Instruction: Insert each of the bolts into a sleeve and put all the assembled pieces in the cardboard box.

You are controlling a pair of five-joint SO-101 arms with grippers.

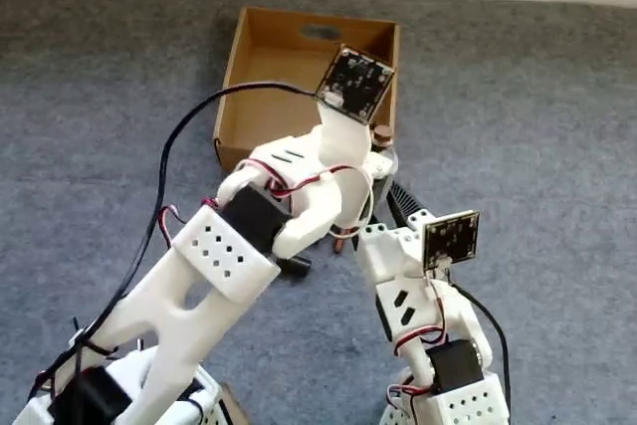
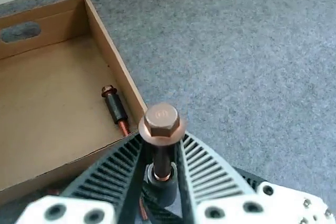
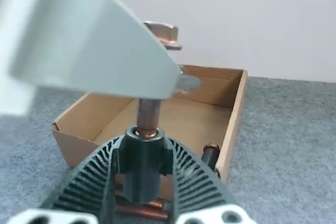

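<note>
– Left gripper point(image 2: 161, 141), entry one: state?
– Clamped on one bolt point(image 2: 161, 121). Ribbed fingers point(image 2: 121, 166) grip the shaft just under the hex head. Bolt upright, with its lower end entered in a sleeve point(image 3: 140, 174).
– Right gripper point(image 3: 143, 145), entry two?
– Set beneath the left gripper, pinched narrow on that dark sleeve and holding it upright. Bolt shaft enters the sleeve's top, and part of the shaft is bare between head and sleeve.
– Cardboard box point(image 2: 52, 98)?
– Just beyond both grippers, top open, resting on the grey table point(image 2: 252, 66). One assembled piece point(image 2: 114, 107) lies flat inside, near the wall closest to the grippers.
– Sundries?
– Two loose copper shafts point(image 3: 137, 211), threaded, on the table below the right gripper, between it and the box. Their heads are hidden.
</note>
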